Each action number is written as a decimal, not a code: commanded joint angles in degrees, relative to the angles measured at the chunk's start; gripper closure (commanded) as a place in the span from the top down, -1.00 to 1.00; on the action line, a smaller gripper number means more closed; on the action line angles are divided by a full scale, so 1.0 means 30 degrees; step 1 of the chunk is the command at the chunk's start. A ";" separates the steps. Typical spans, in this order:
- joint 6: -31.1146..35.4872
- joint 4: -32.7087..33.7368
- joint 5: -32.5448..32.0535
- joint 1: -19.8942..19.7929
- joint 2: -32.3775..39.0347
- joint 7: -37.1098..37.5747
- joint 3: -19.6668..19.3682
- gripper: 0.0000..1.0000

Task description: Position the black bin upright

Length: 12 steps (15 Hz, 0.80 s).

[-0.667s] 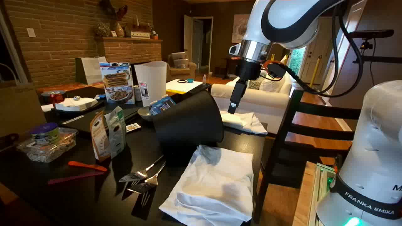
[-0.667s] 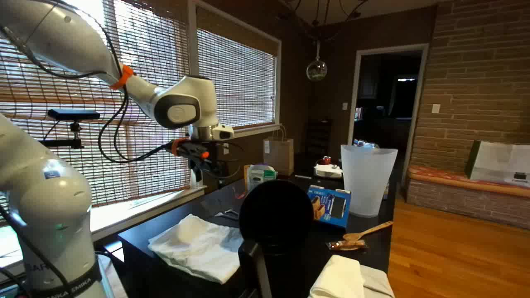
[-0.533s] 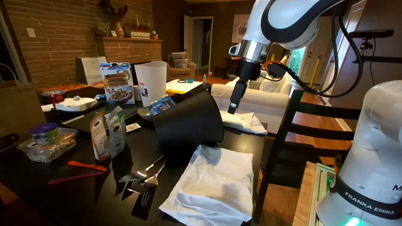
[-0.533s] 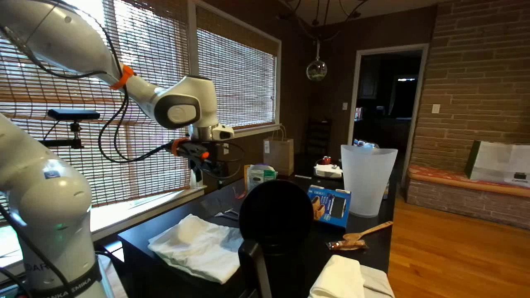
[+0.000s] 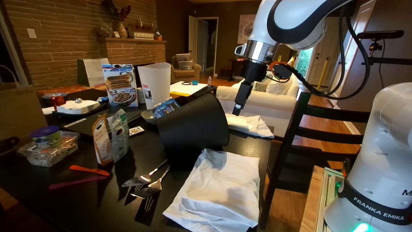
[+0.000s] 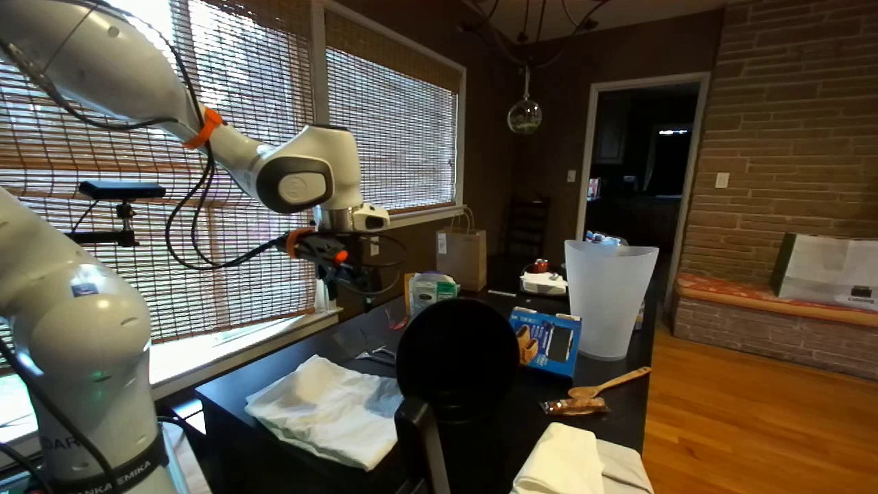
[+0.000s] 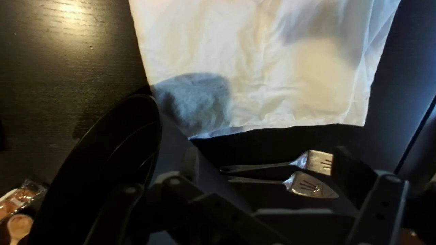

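Hanging above the table [image 5: 96, 206], gripper [image 5: 237, 111] is holding its fingers [image 7: 351, 173] spread wide apart. Black bin [image 5: 193, 125] is lying on its side, below and near the gripper, with one finger overlapping its wall in the wrist view; can't tell if they're touching. Two utensils [image 7: 316, 160] are showing between the fingers, lying on the table below. Cloth [image 5: 222, 187] is lying below the gripper, beside the bin. Blue box [image 6: 549, 339] and white container [image 6: 610, 302] are sitting farther from the gripper, past the bin.
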 commanded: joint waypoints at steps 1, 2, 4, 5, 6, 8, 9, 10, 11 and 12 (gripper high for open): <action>0.3641 0.0449 -0.0936 -0.1795 0.2170 0.1901 0.0542 1.00; 0.4756 0.0586 -0.1271 -0.2333 0.2667 0.2446 0.0648 1.00; 0.6223 0.1134 -0.1868 -0.3572 0.3951 0.3925 0.0950 1.00; 0.6577 0.1567 -0.2066 -0.4127 0.4751 0.4782 0.1089 1.00; 0.6633 0.1982 -0.2161 -0.4514 0.5327 0.5535 0.1219 1.00; 0.6214 0.2998 -0.1712 -0.4669 0.6680 0.6434 0.1096 1.00; 0.5965 0.3535 -0.1220 -0.4476 0.7314 0.6610 0.0900 1.00; 0.5727 0.3954 -0.0842 -0.4333 0.7759 0.6815 0.0791 1.00; 0.5433 0.4464 -0.0048 -0.3959 0.8215 0.6696 0.0586 1.00; 0.5382 0.4750 0.0484 -0.3834 0.8495 0.6724 0.0542 1.00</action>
